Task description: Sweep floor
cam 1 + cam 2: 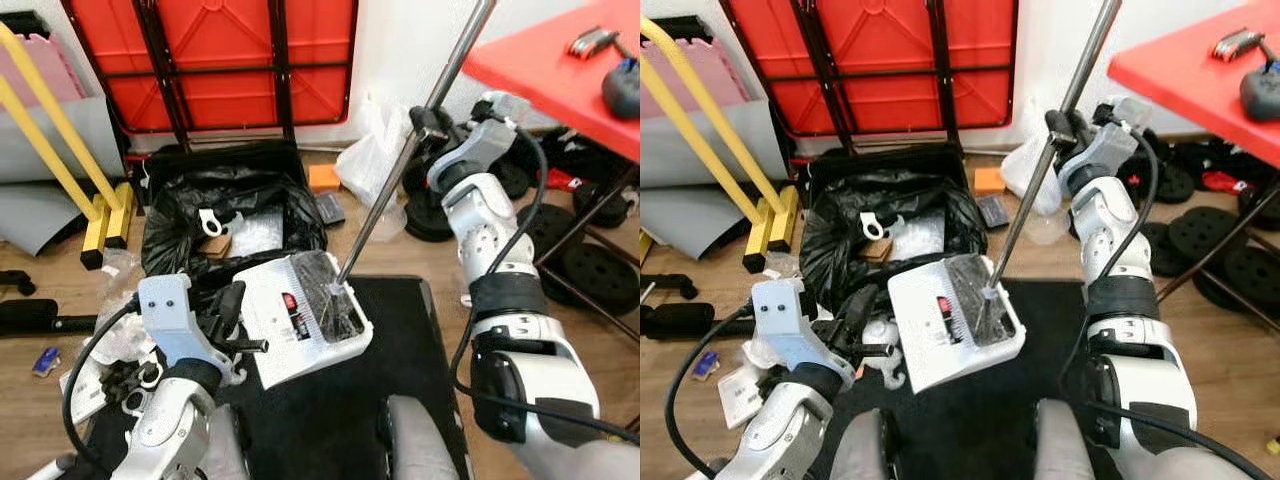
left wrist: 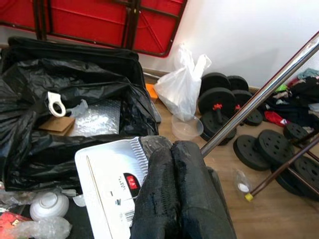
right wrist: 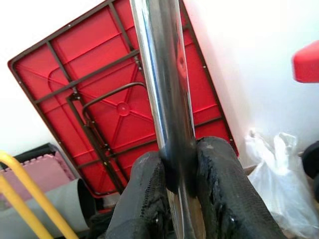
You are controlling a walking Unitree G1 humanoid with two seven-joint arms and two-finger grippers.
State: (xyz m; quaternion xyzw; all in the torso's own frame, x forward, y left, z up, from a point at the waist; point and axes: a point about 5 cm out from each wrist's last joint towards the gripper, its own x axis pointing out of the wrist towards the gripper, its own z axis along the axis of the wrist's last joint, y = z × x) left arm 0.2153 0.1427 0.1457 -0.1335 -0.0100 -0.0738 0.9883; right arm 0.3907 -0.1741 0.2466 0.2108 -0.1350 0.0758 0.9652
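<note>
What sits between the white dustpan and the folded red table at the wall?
The black trash bag, open, with scraps inside, lies between dustpan and red table; see left eye view.

White plastic dustpan [image 1: 305, 318] before open black bag-lined bin [image 1: 225, 215], folded red table [image 1: 215, 60] behind, iron weight plates [image 1: 590, 265] rightward.

white dustpan [image 1: 305, 318] held in front of black bin bag [image 1: 225, 215], broom pole [image 1: 415, 140] leaning in.

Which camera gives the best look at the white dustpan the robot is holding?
The right eye view: the whole white dustpan shows, tilted by the black bin bag, with the metal pole ending in it. The left eye view shows much the same. In the left wrist view the fingers hide part.
</note>
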